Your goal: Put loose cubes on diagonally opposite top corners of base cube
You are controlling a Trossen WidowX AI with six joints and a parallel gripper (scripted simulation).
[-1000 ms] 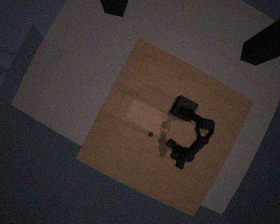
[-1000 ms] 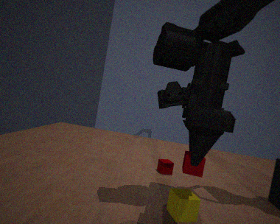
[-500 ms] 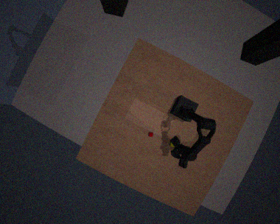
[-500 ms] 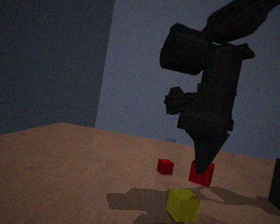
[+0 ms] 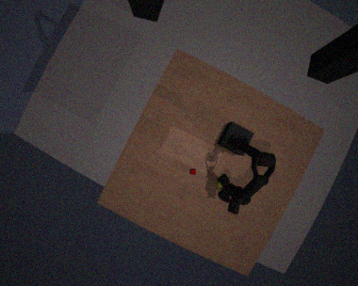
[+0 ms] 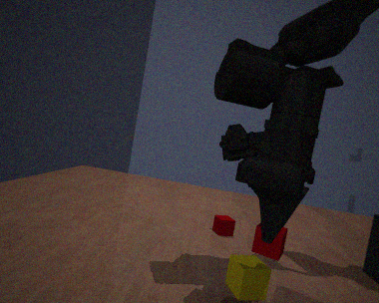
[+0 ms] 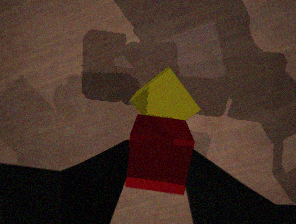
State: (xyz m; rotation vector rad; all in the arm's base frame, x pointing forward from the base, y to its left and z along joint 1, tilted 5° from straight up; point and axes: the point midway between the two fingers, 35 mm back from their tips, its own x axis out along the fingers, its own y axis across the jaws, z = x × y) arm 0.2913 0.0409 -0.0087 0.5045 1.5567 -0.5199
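Observation:
My gripper (image 6: 270,240) (image 7: 158,151) is shut on a red cube (image 6: 280,243) (image 7: 159,160), held off the table. In the exterior view the held cube is slightly tilted, above and right of the yellow base cube (image 5: 219,185) (image 6: 248,280) (image 7: 167,97). In the wrist view the base cube lies just beyond the held cube, turned relative to it and partly hidden by it. No cube is seen on the base cube's top. The other red cube (image 5: 192,171) (image 6: 223,225) sits alone on the table, apart from the base cube, and is out of the wrist view.
The wooden table top (image 5: 144,188) (image 6: 88,224) carries the cubes. The arm's dark base (image 5: 235,134) stands on it, with the arm curving round from there. Shadows of the arm fall around the base cube.

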